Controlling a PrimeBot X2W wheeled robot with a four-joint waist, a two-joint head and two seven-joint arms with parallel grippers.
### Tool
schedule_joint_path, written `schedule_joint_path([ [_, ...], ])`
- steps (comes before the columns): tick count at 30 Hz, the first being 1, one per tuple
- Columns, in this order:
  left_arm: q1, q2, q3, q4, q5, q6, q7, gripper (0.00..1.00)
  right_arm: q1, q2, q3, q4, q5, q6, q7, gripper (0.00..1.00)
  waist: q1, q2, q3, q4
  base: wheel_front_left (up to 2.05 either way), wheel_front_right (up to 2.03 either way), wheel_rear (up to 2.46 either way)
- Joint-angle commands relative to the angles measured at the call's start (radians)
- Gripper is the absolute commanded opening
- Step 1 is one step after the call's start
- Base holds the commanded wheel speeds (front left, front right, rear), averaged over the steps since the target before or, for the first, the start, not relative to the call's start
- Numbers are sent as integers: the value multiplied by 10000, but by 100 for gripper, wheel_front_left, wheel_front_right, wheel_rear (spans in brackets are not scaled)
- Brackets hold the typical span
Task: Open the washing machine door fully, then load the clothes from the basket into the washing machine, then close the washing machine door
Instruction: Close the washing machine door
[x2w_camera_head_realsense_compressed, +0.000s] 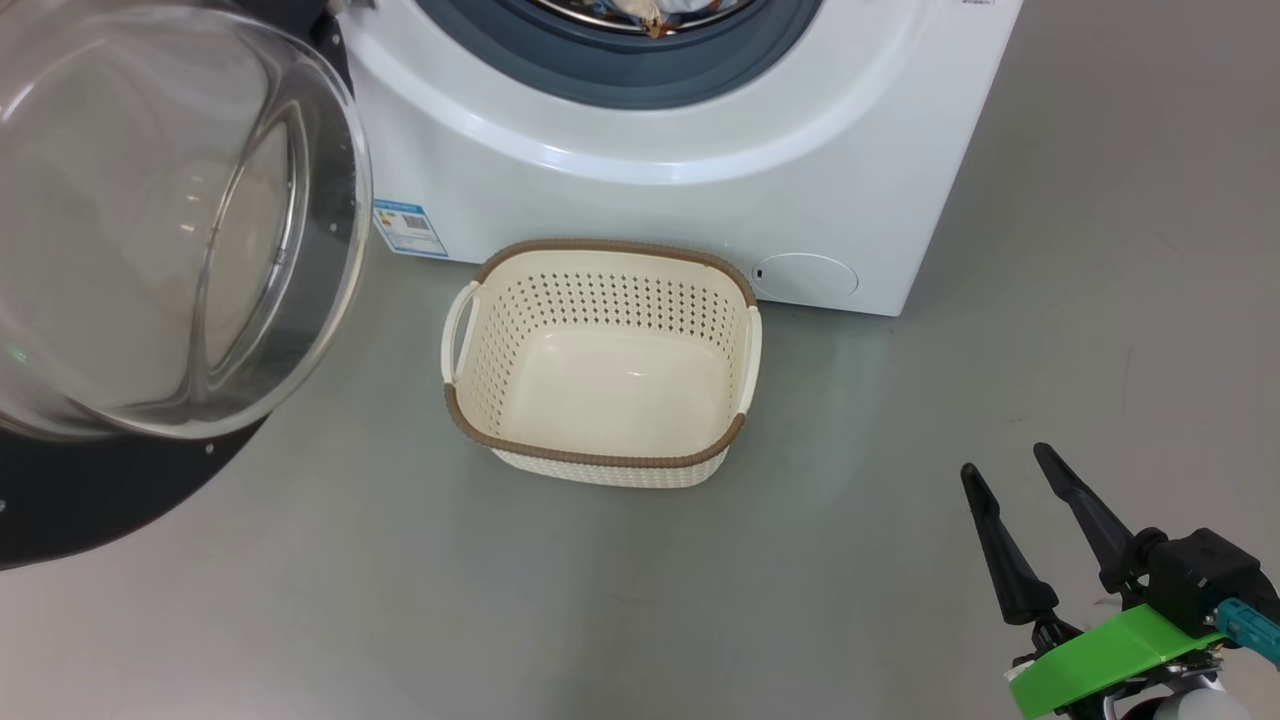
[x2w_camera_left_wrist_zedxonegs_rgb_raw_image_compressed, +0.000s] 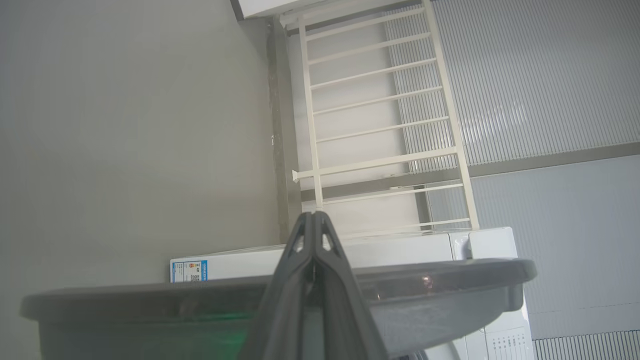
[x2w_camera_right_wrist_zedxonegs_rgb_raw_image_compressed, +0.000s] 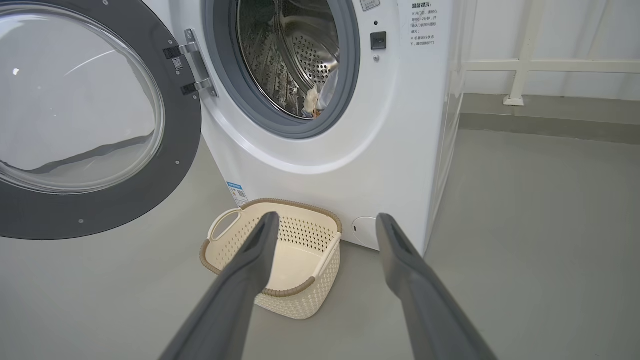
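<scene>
Basket (x2w_camera_head_realsense_compressed: 600, 462) ahead of right hand (x2w_camera_head_realsense_compressed: 1005, 460) empty; clothes (x2w_camera_right_wrist_zedxonegs_rgb_raw_image_compressed: 312, 100) in drum (x2w_camera_right_wrist_zedxonegs_rgb_raw_image_compressed: 300, 55). Right hand spread, empty. Left hand (x2w_camera_left_wrist_zedxonegs_rgb_raw_image_compressed: 314, 215) pinched shut, empty, beside door (x2w_camera_left_wrist_zedxonegs_rgb_raw_image_compressed: 150, 300), likely for closing push.

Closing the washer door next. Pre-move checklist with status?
1. Basket emptied: ok, nothing is left inside.
2. Clothes in the drum: ok, but see item 3.
3. Clothes clear of the door seal: cannot tell; some cloth lies right at its lower lip and could get pinched.
4. Washing machine door free to swing: ok, it stands wide open with nothing between it and the opening.
5. Right gripper out of the way: ok, it is open and off to the right of the basket.
6. Left gripper ready to push: it is shut and behind the door's edge; contact cannot tell.
</scene>
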Motion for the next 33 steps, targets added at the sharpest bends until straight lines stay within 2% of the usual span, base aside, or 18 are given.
schedule_joint_path([
  [1, 76, 568, 121, -254, -107, -116, 189, 0, -232, -124, 205, -286, 28, 16, 35, 100, 0, 0, 33, -38, 0, 0, 0],
  [12, 463, 104, -151, -640, -579, -188, 1382, 0, -227, -83, 184, -220, 32, 16, 24, 100, 0, 0, 46, 75, 0, 0, 0],
  [28, 953, -205, -522, -1651, -980, -108, 2728, 0, -292, -90, 224, -147, 108, 16, 27, 100, 0, 0, 6, 88, 0, 0, 0],
  [33, 1311, -343, -729, -2287, -1434, 22, 3799, 0, -237, -52, 178, -61, 130, 16, -59, 100, 0, 0, 10, 109, 0, 0, 0],
])
